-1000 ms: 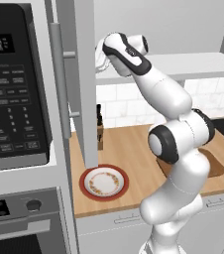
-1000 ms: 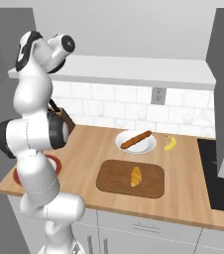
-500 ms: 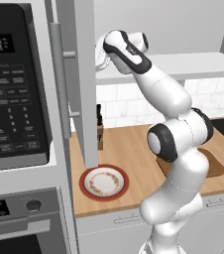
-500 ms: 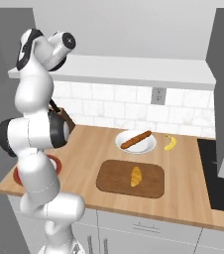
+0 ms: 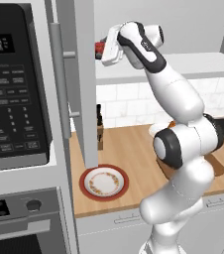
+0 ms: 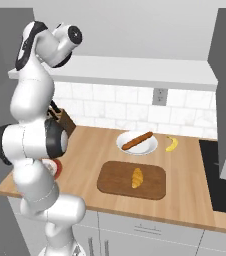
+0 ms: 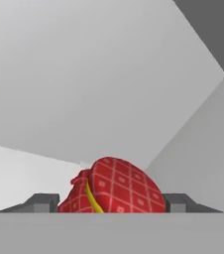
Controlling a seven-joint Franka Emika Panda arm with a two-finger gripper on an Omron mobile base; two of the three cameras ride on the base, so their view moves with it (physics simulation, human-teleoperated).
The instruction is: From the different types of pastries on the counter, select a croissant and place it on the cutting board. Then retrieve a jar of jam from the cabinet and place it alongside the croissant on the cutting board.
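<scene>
Up inside cabinet (image 5: 79, 74), beside its open door: pincer (image 7: 109, 206) clenched on jam jar (image 7: 111, 186), fingers flanking its red body, likely for lifting out. Well below cabinet, croissant (image 6: 137, 178) already on board (image 6: 112, 177), room beside it for jar.

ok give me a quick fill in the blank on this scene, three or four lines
1. The croissant lies on the ____.
2. The stick-shaped pastry rests in a white ____.
3. The jar sits between the tool's fingers and its colour is ____.
4. The banana lies on the counter to the ____ of the bowl in the right base view.

Missing words: cutting board; bowl; red; right
</scene>
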